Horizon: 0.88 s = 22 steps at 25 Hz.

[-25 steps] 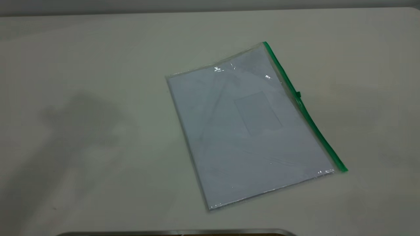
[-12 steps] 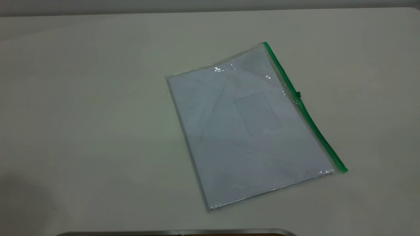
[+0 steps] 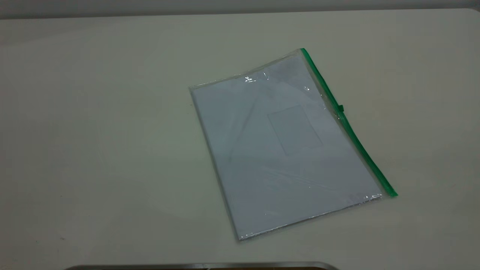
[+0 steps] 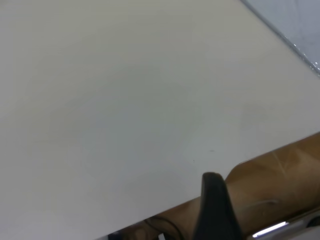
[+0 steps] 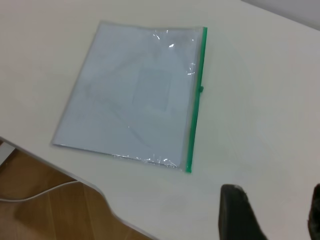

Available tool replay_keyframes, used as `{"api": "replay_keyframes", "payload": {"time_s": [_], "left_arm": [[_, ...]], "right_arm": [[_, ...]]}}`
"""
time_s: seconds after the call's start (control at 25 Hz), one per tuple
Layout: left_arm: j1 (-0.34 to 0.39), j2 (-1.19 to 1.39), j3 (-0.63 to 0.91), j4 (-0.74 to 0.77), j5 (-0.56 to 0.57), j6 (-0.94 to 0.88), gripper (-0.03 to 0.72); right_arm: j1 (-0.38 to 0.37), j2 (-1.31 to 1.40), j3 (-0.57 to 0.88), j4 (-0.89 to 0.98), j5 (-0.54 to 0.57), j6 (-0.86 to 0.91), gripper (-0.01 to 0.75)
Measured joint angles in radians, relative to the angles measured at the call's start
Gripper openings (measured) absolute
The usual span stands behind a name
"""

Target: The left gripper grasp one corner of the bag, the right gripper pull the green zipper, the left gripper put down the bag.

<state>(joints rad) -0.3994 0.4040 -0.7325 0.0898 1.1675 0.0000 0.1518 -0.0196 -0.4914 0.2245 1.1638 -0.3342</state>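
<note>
The bag (image 3: 285, 150) lies flat on the white table, right of centre in the exterior view. The green zipper (image 3: 350, 129) runs along its right long edge, with the small slider tab (image 3: 340, 108) nearer the far end. The strip ends at a far corner (image 3: 303, 50) and a near corner (image 3: 392, 194). No gripper shows in the exterior view. The right gripper (image 5: 275, 212) is open and empty above bare table, apart from the bag (image 5: 135, 95) and its slider (image 5: 200, 89). The left gripper (image 4: 215, 200) hangs at the table edge, far from the bag's edge (image 4: 295, 35).
A metal-rimmed edge (image 3: 202, 265) runs along the bottom of the exterior view. The wrist views show the table's front edge, brown wooden floor (image 5: 45, 210) below it and a white cable (image 5: 40, 192) on the floor.
A dark shadow on the left part of the table has slid off to the lower left and gone. The bag has not moved.
</note>
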Motion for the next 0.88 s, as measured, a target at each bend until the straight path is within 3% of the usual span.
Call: {"api": "replay_keyframes", "payload": {"time_s": [0.44, 0.88], "left_arm": [[0.000, -0.302, 0.182, -0.001, 0.000, 0.000, 0.586], [0.000, -0.342, 0.198, -0.002, -0.005, -0.061, 0.586]], "right_arm": [[0.000, 0.000, 0.000, 0.001, 0.000, 0.000, 0.385], [0.000, 0.000, 0.007, 0.039, -0.015, 0.001, 0.385]]}}
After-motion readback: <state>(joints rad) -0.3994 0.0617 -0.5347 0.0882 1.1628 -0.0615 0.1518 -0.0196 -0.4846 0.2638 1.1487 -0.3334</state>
